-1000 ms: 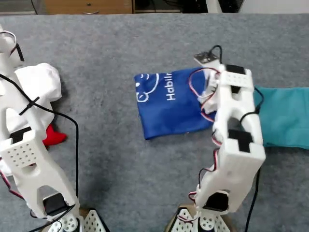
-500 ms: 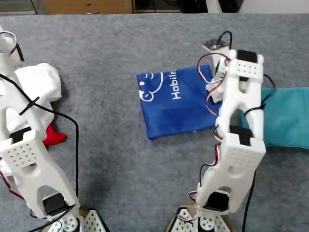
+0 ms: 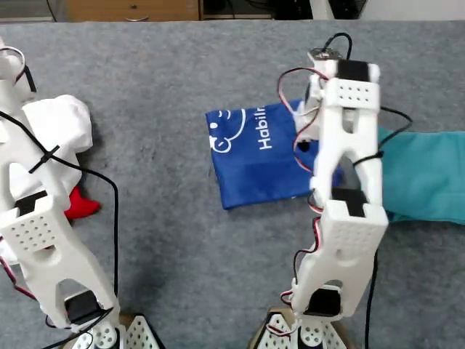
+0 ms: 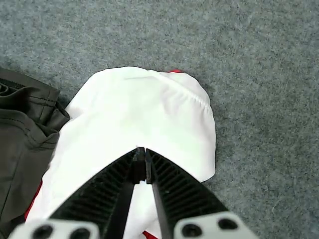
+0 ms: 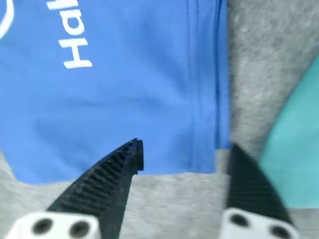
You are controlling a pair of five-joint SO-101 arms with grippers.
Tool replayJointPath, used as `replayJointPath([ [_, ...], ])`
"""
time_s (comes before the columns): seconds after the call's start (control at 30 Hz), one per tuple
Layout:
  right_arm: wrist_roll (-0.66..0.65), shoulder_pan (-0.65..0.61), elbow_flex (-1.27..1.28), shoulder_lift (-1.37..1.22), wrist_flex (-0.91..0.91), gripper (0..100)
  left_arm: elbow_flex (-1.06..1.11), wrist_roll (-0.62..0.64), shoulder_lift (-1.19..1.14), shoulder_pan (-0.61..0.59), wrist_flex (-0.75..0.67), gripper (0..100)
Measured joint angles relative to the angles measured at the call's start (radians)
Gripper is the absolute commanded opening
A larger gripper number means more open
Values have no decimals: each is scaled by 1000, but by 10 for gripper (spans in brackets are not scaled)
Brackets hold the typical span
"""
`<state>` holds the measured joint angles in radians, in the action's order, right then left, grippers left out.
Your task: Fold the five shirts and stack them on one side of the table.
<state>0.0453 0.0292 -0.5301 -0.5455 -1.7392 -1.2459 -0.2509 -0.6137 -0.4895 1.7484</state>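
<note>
The blue shirt (image 3: 254,156) lies folded into a flat rectangle at the middle of the counter (image 3: 167,254), printed side up. It looks like light, limp cloth that would sag and come unfolded if lifted by one point. The doubled hem edge toward the teal shirt (image 3: 429,182) seems the best place to pinch, all layers together. The right arm (image 3: 349,182) hangs over that edge, its jaws spread wide and empty above the blue shirt's corner, with the teal shirt just beside. On the counter's left side the white shirt (image 4: 144,119) lies crumpled on a red shirt (image 3: 81,207), touching a dark shirt (image 4: 25,129). The left arm's (image 3: 43,240) jaws are clenched above the white cloth, nothing visibly between them.
</note>
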Motion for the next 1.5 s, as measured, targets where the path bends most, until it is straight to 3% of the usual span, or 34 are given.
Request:
replayJointPath([
  [0.57,48,-25,-117,-288,20,331,0,0,0,0,0,18],
  [0.97,48,-20,-172,-387,3,0,0,0,0,0,0,18],
  [1.33,-46,-12,-227,-365,-25,2,0,0,0,0,0,18],
  [1.5,-250,15,-282,-299,-25,2,0,0,0,0,0,18],
])
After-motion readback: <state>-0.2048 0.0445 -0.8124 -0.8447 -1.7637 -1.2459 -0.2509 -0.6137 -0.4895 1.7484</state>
